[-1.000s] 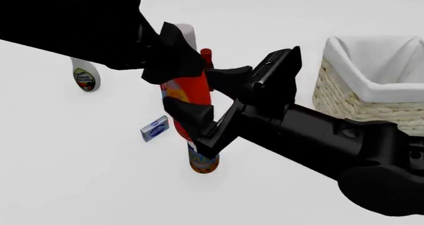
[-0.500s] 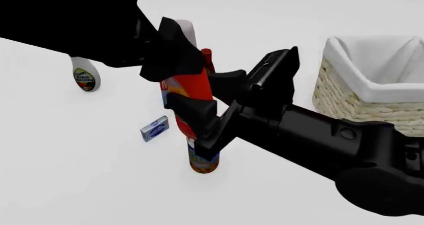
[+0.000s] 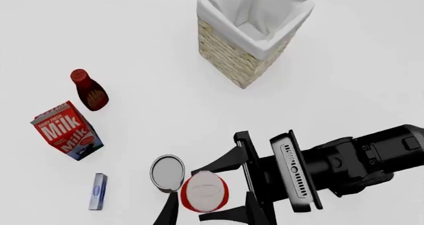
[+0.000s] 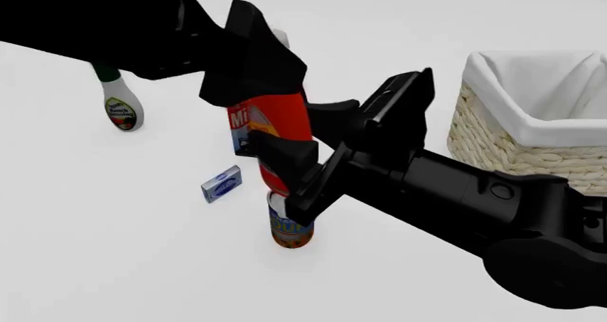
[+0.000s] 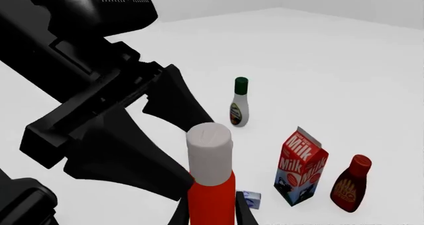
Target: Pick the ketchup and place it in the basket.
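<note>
Ketchup (image 4: 287,126): upright in the air over the middle of the table (image 4: 114,265), well short of the basket (image 4: 493,146) off to the right.

Change over the last second: the bottle's base has come up. It was down at the small can (image 4: 291,229); now the can's lid shows beneath it. The left arm has also risen and shifted, so the left gripper (image 4: 256,80) now hides the cap in the front view and uncovers the green cap of the dressing bottle (image 4: 119,109).

Reading: lift begun, bottle free of the table. The carry to the basket and the release are still to do.

Right gripper (image 5: 212,216): fingers closed on the red body below the cap, one on each side; it carries the bottle. Left gripper: jaws spread wide around the cap region, gripping nothing as far as the right wrist view shows. I judge it could foul the carry if it stays there.

Materials:
- Ketchup: smooth, glossy red-orange cylinder; plain white, flat-topped cap.
- Basket: square, coarse pale wicker weave, with soft white cloth folded over the rim.
- Milk carton (image 3: 66,135): red, gabled, matt card.
- Darker red bottle (image 3: 89,91): rounded shoulders, red cap.
- Small blue-and-white box (image 4: 221,184): lying flat.
</note>
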{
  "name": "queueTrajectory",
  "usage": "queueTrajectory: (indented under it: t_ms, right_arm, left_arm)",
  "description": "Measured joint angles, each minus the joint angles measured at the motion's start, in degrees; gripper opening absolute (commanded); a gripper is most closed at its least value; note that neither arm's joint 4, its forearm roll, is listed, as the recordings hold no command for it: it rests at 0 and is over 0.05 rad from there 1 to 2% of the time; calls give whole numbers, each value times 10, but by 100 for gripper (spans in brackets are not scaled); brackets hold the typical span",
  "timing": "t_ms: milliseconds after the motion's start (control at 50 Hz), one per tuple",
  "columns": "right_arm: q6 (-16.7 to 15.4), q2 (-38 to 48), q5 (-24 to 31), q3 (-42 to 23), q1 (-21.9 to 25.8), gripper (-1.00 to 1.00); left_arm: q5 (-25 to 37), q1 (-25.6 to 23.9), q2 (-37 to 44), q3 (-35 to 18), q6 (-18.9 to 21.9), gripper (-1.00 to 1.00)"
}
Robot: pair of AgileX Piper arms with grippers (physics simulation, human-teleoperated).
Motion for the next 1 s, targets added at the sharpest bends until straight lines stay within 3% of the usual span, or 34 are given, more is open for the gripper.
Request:
queueTrajectory:
  t_ms: [620, 1000]
  right_arm:
    - [-5, -26, 15, 10, -44, -100]
    - [-8, -57, 36, 12, -88, -100]
  left_arm:
    - [2, 38, -45, 12, -1, 100]
    - [-46, 83, -85, 73, -5, 100]
